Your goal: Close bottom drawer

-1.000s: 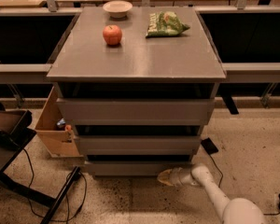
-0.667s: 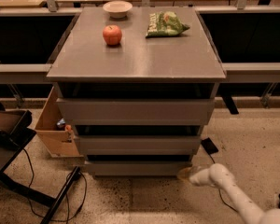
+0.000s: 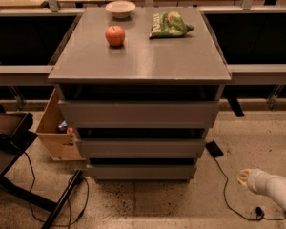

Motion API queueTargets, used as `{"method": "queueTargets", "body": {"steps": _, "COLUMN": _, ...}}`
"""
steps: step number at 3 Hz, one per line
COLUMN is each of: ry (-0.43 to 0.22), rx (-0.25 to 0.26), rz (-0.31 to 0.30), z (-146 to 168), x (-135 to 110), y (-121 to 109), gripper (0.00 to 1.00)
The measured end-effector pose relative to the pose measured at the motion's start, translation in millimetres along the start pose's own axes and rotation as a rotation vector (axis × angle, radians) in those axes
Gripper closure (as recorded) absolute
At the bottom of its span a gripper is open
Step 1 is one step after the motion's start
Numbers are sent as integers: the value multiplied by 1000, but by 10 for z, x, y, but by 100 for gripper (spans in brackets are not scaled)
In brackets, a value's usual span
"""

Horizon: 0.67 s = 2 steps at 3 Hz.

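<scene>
The bottom drawer (image 3: 141,171) is the lowest of three grey fronts on the cabinet, flat and without a handle. Its front sits nearly flush with the two drawers above it, and no tray shows. My gripper (image 3: 243,177) is at the end of the white arm at the lower right, above the floor. It is well to the right of the drawer and apart from it.
On the cabinet top (image 3: 143,56) stand a red apple (image 3: 115,35), a white bowl (image 3: 120,8) and a green chip bag (image 3: 169,25). A cardboard box (image 3: 57,130) stands left of the cabinet. Black cables (image 3: 224,185) and a black stand (image 3: 19,175) lie on the floor.
My arm has pulled back to the right and away from the bottom drawer's front. The cabinet shows at the same size and place in view.
</scene>
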<state>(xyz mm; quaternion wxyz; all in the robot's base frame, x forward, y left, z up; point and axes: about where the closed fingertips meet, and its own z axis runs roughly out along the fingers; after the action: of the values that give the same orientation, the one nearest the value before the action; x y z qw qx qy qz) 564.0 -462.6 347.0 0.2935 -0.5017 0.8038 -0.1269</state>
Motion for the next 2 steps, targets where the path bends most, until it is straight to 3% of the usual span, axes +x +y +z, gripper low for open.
{"method": "queueTargets", "body": {"steps": 1, "ry": 89, "rx": 56, "rz": -73, "z": -834, "x": -19, "y": -217, "gripper": 100}}
{"method": "queueTargets", "body": {"steps": 2, "ry": 110, "rx": 164, "rz": -193, "z": -1877, "x": -890, "y": -485, "gripper": 100}}
